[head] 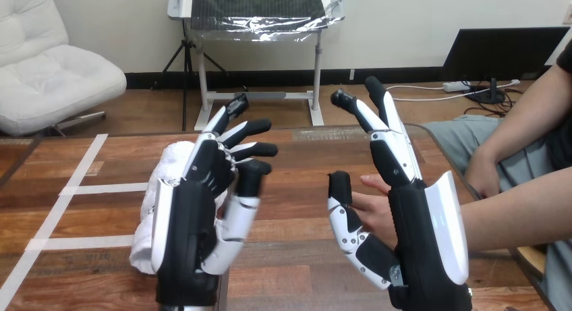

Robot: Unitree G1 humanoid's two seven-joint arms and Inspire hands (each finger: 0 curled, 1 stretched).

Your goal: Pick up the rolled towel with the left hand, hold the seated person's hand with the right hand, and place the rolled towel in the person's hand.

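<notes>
**Table top: status**

Wooden table [297, 169], plank surface, reddish-brown, spanning the lower half of the frame. The far edge runs across the middle and rounds off at a corner on the upper right. White tape [101, 188] is stuck on the left side: one long strip runs diagonally from the far edge to the lower left, with two cross strips branching off it. White towel [177, 157] lies left of centre, just right of the cross strips. Small grey patch [330, 133] at the far edge, centre. Person's hand [374, 206] is over the centre right; can't tell if it rests on the top.
</notes>
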